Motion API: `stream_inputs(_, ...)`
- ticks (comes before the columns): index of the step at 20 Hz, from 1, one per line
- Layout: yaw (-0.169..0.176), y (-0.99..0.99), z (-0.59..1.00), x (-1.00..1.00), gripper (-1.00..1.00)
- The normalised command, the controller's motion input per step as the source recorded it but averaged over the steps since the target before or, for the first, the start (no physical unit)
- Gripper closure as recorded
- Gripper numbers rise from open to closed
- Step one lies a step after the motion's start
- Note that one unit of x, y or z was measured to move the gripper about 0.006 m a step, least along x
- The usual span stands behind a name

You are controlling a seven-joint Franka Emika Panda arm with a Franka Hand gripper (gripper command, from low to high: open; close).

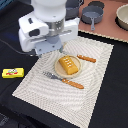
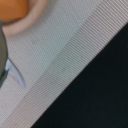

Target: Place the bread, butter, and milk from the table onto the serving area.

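One arm (image 1: 47,27) hangs over the mat's (image 1: 95,80) far corner; its claw is open. Golden scored bread (image 1: 69,65) sits on the plate (image 1: 58,69); yellow butter (image 1: 13,73) lies on the table (image 1: 15,95).

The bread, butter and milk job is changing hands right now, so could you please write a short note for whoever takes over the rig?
Gripper: hidden behind the arm's body in the exterior view; the jaws are open.
Bread: done, lying on the plate on the serving area.
Butter: not yet moved, on the black table at the exterior view's left, clear of the mat.
Milk: not visible in either view; it may be hidden behind the arm.
Left: butter, and milk once located.
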Motion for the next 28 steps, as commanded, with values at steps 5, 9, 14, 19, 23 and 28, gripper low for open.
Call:
stream_inputs(5, -0.002, -0.29, -0.14, -1.0, -1.0)
stream_inputs(9, 0.0, -0.36, -0.35, -1.0, -1.0)
stream_inputs(14, 0.077, -0.2, -0.32, -0.93, -1.0)
stream_inputs(19, 0.196, 0.0, -0.06, -0.68, -1.0)
stream_inputs(23, 0.215, 0.0, 0.01, -0.54, -1.0)
stream_inputs(28, 0.211, -0.01, 0.0, -0.54, -1.0)
